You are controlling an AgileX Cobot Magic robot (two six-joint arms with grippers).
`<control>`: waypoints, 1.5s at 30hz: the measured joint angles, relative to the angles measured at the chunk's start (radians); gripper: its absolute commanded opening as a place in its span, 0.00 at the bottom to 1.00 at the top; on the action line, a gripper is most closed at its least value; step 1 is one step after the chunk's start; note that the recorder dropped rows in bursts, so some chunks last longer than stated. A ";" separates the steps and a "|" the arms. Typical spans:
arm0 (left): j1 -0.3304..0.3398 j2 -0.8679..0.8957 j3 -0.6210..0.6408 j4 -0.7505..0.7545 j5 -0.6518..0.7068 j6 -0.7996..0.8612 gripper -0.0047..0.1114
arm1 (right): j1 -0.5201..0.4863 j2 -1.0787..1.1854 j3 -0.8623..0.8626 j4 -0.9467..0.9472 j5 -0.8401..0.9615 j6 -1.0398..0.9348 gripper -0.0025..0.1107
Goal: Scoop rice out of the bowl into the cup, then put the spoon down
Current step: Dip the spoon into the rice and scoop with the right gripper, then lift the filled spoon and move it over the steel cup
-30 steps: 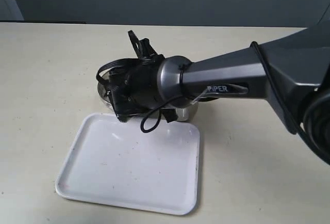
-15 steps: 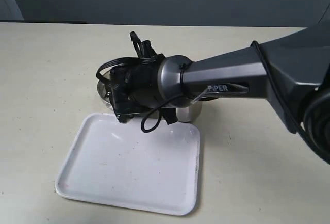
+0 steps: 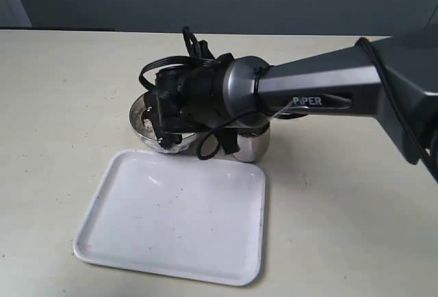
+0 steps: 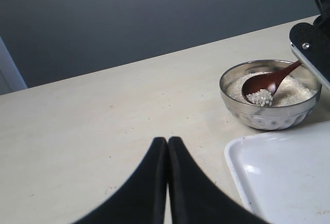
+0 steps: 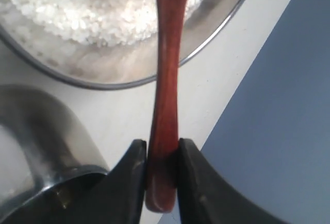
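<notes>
The steel bowl point(image 4: 268, 114) of off-white rice point(image 4: 296, 91) stands on the table, mostly hidden by the right arm in the exterior view point(image 3: 140, 127). My right gripper point(image 5: 162, 152) is shut on the handle of the reddish-brown spoon point(image 5: 166, 74). The spoon's oval end point(image 4: 260, 87) hangs over the bowl with a small heap of rice in it. The steel cup point(image 3: 250, 146) stands right beside the bowl, and its rim point(image 5: 46, 146) shows in the right wrist view. My left gripper point(image 4: 167, 141) is shut on nothing, over bare table away from the bowl.
A white tray point(image 3: 171, 218) lies on the table just in front of the bowl and cup, its corner point(image 4: 281, 177) close to the bowl. The right arm point(image 3: 321, 95) reaches across from the right edge over the cup.
The right gripper and its arm have risen and shifted slightly right, lifting the spoon, so more of the bowl's near rim and the cup show. The left gripper has stayed shut and still.
</notes>
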 measured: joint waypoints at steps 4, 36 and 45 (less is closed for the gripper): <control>0.000 0.000 0.000 0.000 0.000 0.000 0.04 | -0.019 -0.009 0.000 0.024 -0.006 0.002 0.01; 0.000 0.000 0.000 0.000 0.000 0.000 0.04 | -0.143 -0.122 0.000 0.307 -0.009 -0.078 0.01; 0.000 0.000 0.000 0.000 0.000 0.000 0.04 | -0.169 -0.178 0.000 0.403 0.082 -0.080 0.01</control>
